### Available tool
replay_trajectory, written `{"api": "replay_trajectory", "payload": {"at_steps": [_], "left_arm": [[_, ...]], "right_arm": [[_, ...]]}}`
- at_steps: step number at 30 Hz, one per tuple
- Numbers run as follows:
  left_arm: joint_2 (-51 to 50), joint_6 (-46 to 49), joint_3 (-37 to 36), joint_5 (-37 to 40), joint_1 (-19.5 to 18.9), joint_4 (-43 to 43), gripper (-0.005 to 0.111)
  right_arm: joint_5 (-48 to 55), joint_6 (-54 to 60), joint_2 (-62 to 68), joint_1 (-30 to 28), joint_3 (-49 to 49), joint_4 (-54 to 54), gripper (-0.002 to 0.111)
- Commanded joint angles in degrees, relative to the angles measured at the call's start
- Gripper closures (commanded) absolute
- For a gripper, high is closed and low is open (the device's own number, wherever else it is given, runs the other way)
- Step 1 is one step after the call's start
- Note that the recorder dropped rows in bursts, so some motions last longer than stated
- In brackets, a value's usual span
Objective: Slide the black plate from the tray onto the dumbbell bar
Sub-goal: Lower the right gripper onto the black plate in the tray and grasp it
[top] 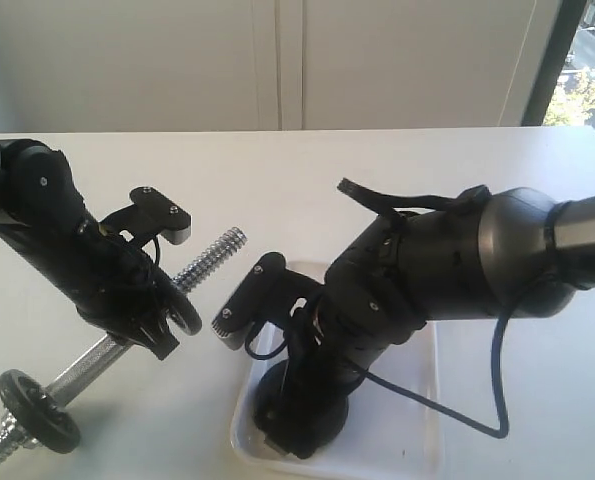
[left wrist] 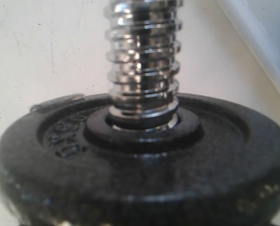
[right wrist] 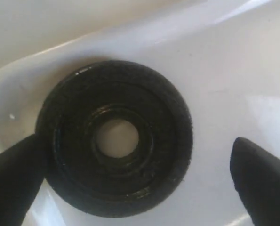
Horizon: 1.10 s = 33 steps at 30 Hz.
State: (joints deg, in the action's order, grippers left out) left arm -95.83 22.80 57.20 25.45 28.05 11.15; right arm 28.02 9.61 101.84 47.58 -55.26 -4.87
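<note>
The white counter carries the tray, just right of the dumbbell bar. The bar's long axis slants toward the tray, free threaded end nearest it. The black plate lies flat near a tray corner, directly under the right hand, which is spread wide, fingers flanking the rim. The left hand sits at the bar's middle; it is closed on the bar.

Black plate, white tray
</note>
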Motion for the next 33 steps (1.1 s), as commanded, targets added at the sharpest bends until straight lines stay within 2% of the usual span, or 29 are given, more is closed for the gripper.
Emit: {"api": "replay_trajectory", "payload": {"at_steps": [1,11,19,33], "left_arm": [[2.12,-0.06,0.64,-2.2,0.06,2.49,0.107],[2.12,-0.06,0.64,-2.2,0.06,2.49,0.107],[2.12,-0.06,0.64,-2.2,0.06,2.49,0.107],[2.12,-0.06,0.64,-2.2,0.06,2.49,0.107]], "right_arm": [[-0.37,0.62,1.01,2.18,-0.06,0.07,0.004],[0.72,0.62,4.08,2.18,-0.06,-1.82,0.004],[5.74,0.62,4.08,2.18,-0.63,-1.59,0.004],[6.28,0.62,7.98,2.18,-0.63,-1.33,0.004]]}}
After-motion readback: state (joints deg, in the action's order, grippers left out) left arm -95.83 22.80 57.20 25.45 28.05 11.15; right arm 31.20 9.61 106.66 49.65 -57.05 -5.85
